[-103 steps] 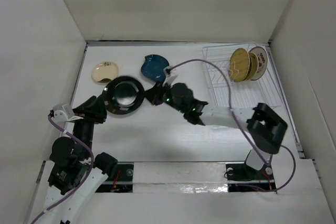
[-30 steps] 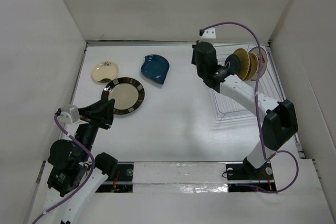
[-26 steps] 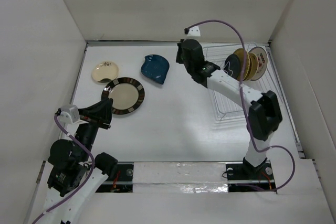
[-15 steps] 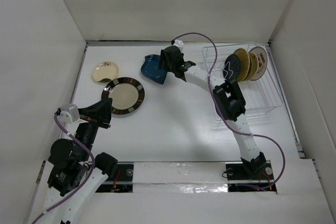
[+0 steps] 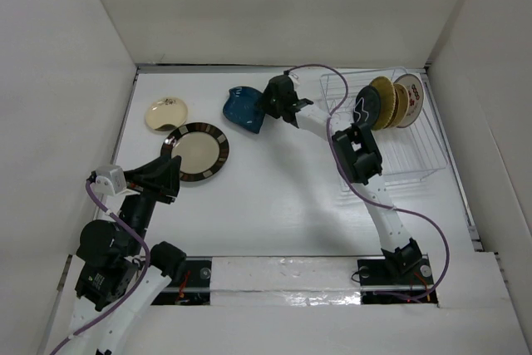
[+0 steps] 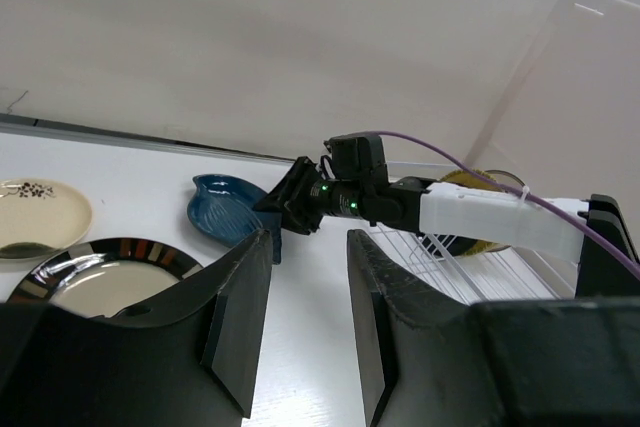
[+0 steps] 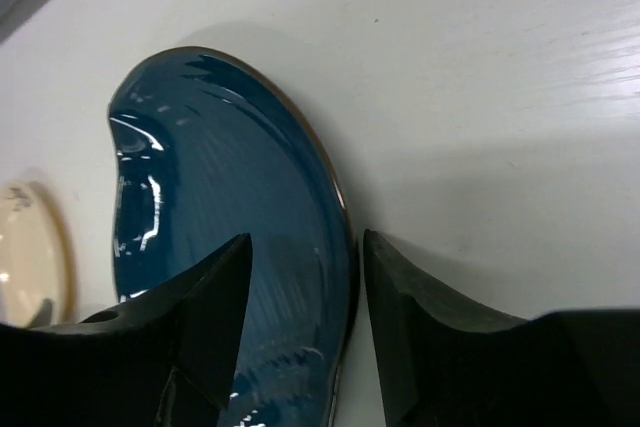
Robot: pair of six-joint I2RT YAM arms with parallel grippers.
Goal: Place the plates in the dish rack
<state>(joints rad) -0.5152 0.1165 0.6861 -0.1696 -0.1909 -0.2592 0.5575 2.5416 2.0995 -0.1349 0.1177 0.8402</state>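
The blue leaf-shaped plate (image 5: pixel 242 109) lies flat at the back middle of the table. My right gripper (image 5: pixel 268 106) is open at its right edge. In the right wrist view the plate (image 7: pixel 220 237) fills the left half, and my right gripper (image 7: pixel 305 292) straddles its right rim, one finger over the plate and one over the table. The gold dark-rimmed plate (image 5: pixel 198 151) and the cream floral plate (image 5: pixel 165 113) lie at the left. My left gripper (image 5: pixel 166 175) is open and empty beside the gold plate. The white wire dish rack (image 5: pixel 401 154) holds four upright plates.
In the rack stand a dark-backed plate (image 5: pixel 363 106), two yellow plates (image 5: pixel 382 101) and the white plate with red characters (image 5: pixel 410 97). White walls close in the table on three sides. The right arm's purple cable (image 5: pixel 316 72) loops above the rack's left end.
My right arm swung left from the rack to the blue plate and now has its open fingers astride the plate's right rim. The left arm has barely moved.
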